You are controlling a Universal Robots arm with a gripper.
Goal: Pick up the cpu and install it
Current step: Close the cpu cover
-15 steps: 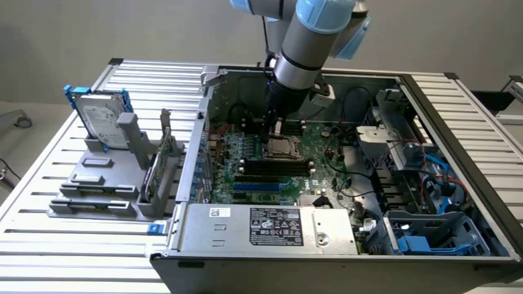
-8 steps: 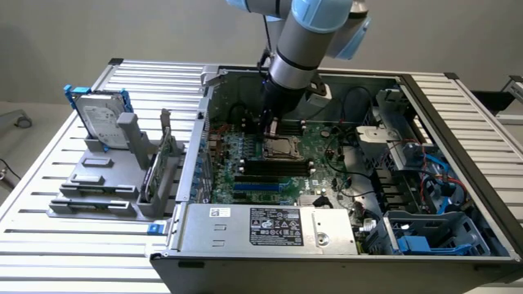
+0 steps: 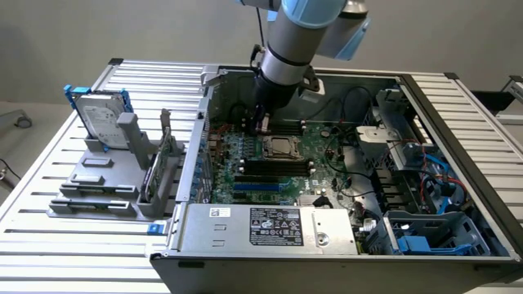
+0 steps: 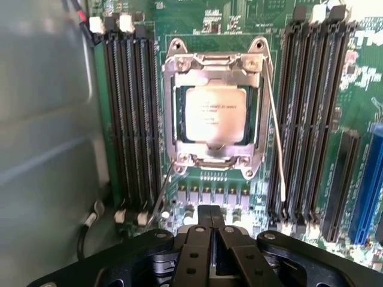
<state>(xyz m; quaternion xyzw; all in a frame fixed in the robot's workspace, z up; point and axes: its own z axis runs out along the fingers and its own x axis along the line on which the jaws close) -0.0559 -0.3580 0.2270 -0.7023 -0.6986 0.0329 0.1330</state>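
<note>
CPU (image 4: 215, 113) sits in its socket (image 4: 169, 89); gripper (image 4: 209, 220) is pinched shut and empty, just beside it.
From the exterior view's left I've got the drive (image 3: 102, 119) in its rack, then the arm down over the board (image 3: 327, 177). Here I'd keep those closed tips off the socket and its thin lever (image 4: 276, 149). The wrist view gives me the chip lying flat and square; the exterior view gives me how high the arm hangs.
</note>
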